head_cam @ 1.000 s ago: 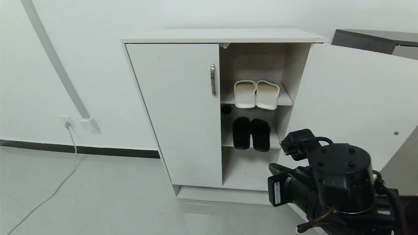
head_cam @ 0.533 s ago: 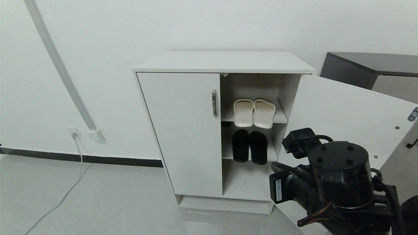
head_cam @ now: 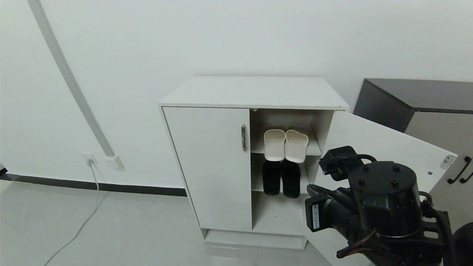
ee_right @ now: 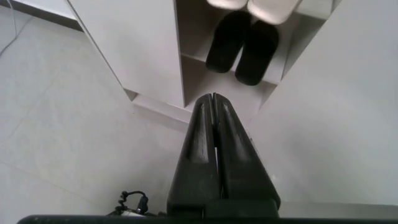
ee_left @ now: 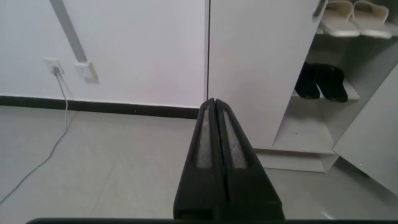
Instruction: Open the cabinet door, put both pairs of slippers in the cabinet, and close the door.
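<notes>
**White cabinet stocked, one door left to shut**

White is most of what I see. At the far left a grey cable (head_cam: 79, 225) trails across the floor up to a wall socket (head_cam: 88, 159). The left gripper (ee_left: 212, 109) is low over the floor tiles, facing the cabinet's closed left door (head_cam: 208, 166), its two fingers pressed flat together and holding nothing.

Over the last second the whole head view has shifted: the white two-door cabinet (head_cam: 251, 90) now looks smaller and sits lower in the frame, with more of its top showing. That is the camera pulling back, not the furniture moving. The cream slippers (head_cam: 285, 145) lie side by side on the upper shelf, and the black slippers (head_cam: 281, 177) sit directly below on the middle shelf, exactly as before. Both pairs are stowed, so I judge that only the closing is left, and that backing off gives room to swing the door.

The open right door (head_cam: 384, 144) stands out wide. In front of it the black right arm (head_cam: 380, 199) is folded low, and the right gripper (ee_right: 214, 106) points down at the floor before the cabinet's base, its fingers closed and empty. It is near the door but not touching it.
</notes>
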